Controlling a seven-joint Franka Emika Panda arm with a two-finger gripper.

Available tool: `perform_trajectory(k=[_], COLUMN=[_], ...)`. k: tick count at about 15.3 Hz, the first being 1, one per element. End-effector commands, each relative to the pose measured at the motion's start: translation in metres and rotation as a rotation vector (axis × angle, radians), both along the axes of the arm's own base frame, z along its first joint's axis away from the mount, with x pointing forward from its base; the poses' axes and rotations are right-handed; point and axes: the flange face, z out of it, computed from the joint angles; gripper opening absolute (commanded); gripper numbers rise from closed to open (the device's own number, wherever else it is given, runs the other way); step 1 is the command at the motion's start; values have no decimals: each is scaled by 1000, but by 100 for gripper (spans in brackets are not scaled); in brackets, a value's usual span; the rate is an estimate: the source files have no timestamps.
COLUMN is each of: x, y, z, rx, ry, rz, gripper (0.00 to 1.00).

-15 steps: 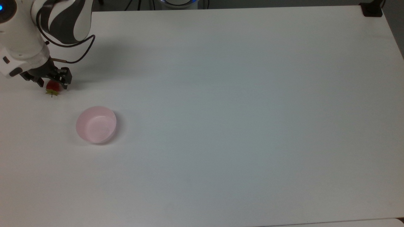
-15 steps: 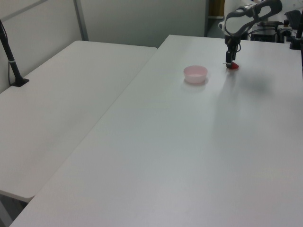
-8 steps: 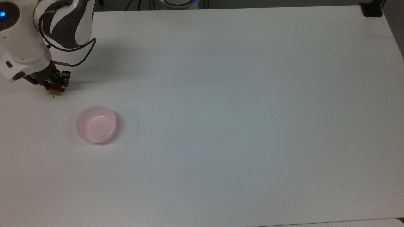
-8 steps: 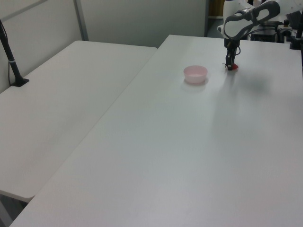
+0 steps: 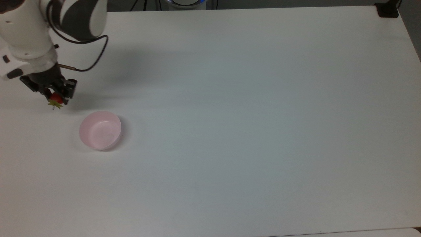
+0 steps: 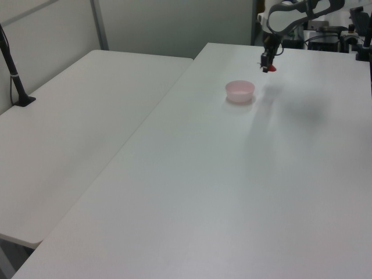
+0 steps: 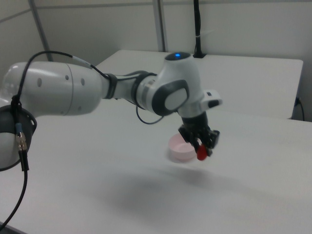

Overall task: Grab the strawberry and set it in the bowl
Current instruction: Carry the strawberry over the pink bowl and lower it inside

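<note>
1. A wide white table (image 5: 250, 125) carries the pink bowl (image 5: 100, 130); a second table (image 6: 87, 128) stands beside it.
2. The gripper (image 5: 54, 95) is clenched on the strawberry (image 5: 56, 98), raised above the table, near the bowl.

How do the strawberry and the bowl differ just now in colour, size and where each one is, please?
The strawberry is glossy red with a yellow-green cap; the bowl is pale pink. The strawberry is much smaller than the bowl. The strawberry hangs above the table in the shut gripper, cap to one side, while the bowl rests on the table, open side up and empty.
</note>
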Motion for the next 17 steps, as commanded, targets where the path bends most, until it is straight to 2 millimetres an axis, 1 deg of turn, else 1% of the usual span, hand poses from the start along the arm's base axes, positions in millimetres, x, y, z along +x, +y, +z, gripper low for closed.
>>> perform_trajectory(k=[1, 3, 4, 5, 6, 7, 8, 10, 11, 12, 13, 14, 15, 16, 17], x=[19, 27, 33, 38, 42, 46, 49, 50, 50, 51, 52, 53, 53, 53, 55], y=[57, 75, 87, 92, 95, 98, 102, 104, 107, 110, 114, 119, 121, 122, 129], z=[10, -6, -6, -4, -7, -18, -24, -26, -27, -34, -41, -42, -41, -40, -36], rx=[25, 30, 31, 30, 29, 33, 36, 34, 32, 30, 27, 26, 27, 29, 30], ry=[-49, -40, -68, -109, -137, -144, -151, -156, -151, -142, -132, -130, -130, -132, -136], rz=[-93, -115, -119, -127, -137, -153, -174, -185, -176, -170, -161, -154, -154, -157, -152], gripper=[32, 32, 32, 32, 32, 32, 32, 34, 46, 53, 56, 63, 75, 97, 100])
